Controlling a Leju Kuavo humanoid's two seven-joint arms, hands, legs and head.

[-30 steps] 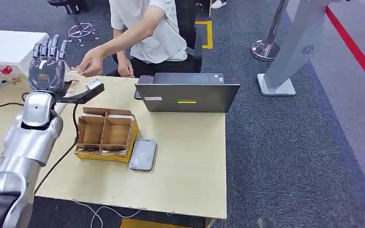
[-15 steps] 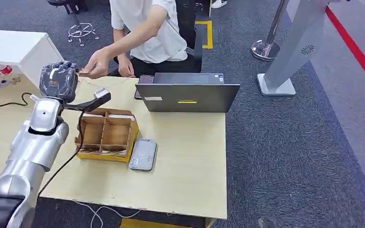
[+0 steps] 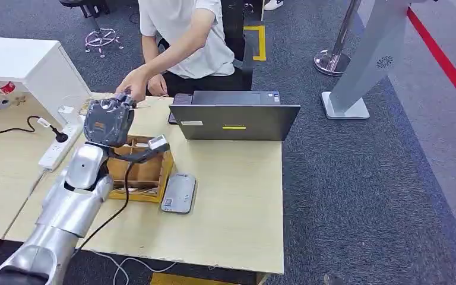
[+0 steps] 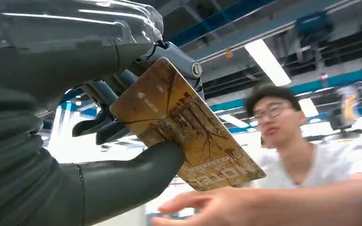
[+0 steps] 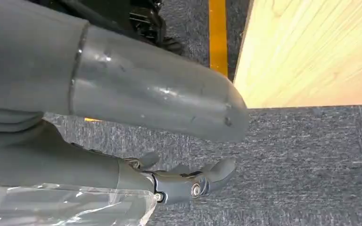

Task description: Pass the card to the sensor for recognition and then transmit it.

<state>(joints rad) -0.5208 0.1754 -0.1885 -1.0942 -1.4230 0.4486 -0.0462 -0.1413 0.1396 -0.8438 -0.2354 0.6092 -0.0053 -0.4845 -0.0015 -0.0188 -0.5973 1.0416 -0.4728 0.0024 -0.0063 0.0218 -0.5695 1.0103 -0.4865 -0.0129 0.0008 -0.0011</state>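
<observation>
Grey carpet surrounds a pale wooden table [image 3: 237,196], with a red line running along the floor at far right. On the table sit a dark laptop [image 3: 233,119] at the far side, a cardboard divider box [image 3: 145,169] left of centre, and a grey card reader [image 3: 179,193] lying just to the right of the box. A white power strip [image 3: 56,145] lies at the left with a black cable plugged into it.

The robot's left hand [image 3: 108,119] is raised above the far left corner of the box, with a camera on a black bracket sticking out to its right. In the left wrist view this hand [image 4: 99,155] clamps a brown and gold card [image 4: 184,127] between its thick thumb and darker fingers [image 4: 106,96]. A person in a white shirt [image 3: 181,35] sits behind the table and reaches a hand [image 3: 133,83] to just behind the robot's hand.

The right hand [image 5: 169,155] hangs beside the table edge above the carpet, holding nothing, its fingers loosely apart.
</observation>
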